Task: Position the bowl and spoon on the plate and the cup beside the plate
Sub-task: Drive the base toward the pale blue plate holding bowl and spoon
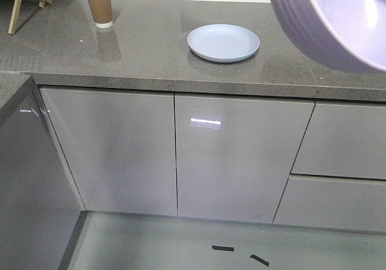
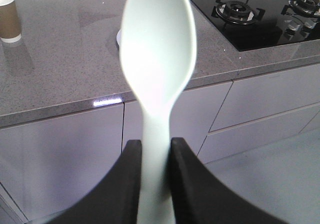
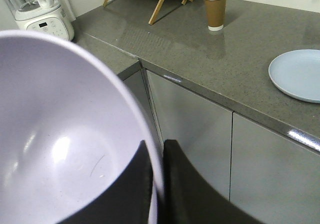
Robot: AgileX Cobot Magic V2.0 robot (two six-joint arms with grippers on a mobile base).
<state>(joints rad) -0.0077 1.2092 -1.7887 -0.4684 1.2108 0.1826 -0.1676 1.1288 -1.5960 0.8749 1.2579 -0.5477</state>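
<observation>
Grippers hold both loose pieces up off the counter. The left gripper (image 2: 154,144) has its black jaws closed on the handle of the short pale mint-white plastic spoon (image 2: 157,59). The scoop points up and away from the jaws, free to be laid down first. The right gripper (image 3: 157,151) pinches the rim of the small round lavender-purple plastic bowl (image 3: 55,134), one jaw inside and one outside. The bowl therefore hangs tilted, high at the right of the front view and near the camera.

The round light-blue shallow plate (image 1: 223,42) lies with nothing on it on the grey speckled stone counter (image 1: 145,56), right of middle. The brown paper cup (image 1: 99,3) with its white rim stands upright at the far left, well apart from the plate.

By my reading, the bowl should go on the plate first, then the spoon, and the cup still needs bringing over beside the plate.
</observation>
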